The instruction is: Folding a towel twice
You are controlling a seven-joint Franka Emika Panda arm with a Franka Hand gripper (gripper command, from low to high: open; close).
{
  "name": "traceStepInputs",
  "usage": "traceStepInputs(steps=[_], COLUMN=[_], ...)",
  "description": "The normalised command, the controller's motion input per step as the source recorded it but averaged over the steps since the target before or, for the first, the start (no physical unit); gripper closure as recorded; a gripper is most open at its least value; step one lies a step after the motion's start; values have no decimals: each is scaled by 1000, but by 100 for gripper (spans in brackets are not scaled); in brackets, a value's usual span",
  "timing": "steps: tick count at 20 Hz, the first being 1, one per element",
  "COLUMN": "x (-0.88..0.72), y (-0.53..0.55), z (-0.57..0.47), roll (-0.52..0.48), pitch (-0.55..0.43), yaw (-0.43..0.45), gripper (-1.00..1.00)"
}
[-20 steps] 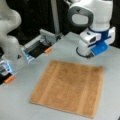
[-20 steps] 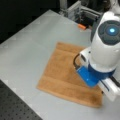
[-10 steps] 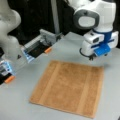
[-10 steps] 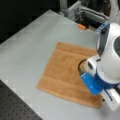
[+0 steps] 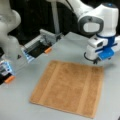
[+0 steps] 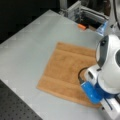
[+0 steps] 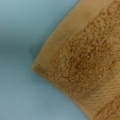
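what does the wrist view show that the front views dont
Only the wrist view shows one corner of the towel up close: a smooth flat hem along the edge, looped pile inside it, lying on the table. No gripper shows there.

Only the front views show the whole towel spread flat and unfolded, its two paler stripes, the gripper just above its far right corner in a front view, and a grey fixture with orange tabs behind.

Both share the orange-brown towel on the grey table.

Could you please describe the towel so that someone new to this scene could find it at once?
On the grey table the towel lies flat and unfolded. It is the orange-brown, roughly square cloth with two paler stripes. The gripper hangs over one corner.
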Motion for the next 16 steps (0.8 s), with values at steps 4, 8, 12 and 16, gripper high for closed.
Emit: traceStepInputs(steps=[4,8,12,16], x=[296,243,186,139], y=[210,212,188,134], z=[-35,-110,-133,-90], roll=[-226,-186,-138,-98], pitch=[13,47,102,103], yaw=[-75,-119,-157,-187], gripper=[-100,-100,-100,-100])
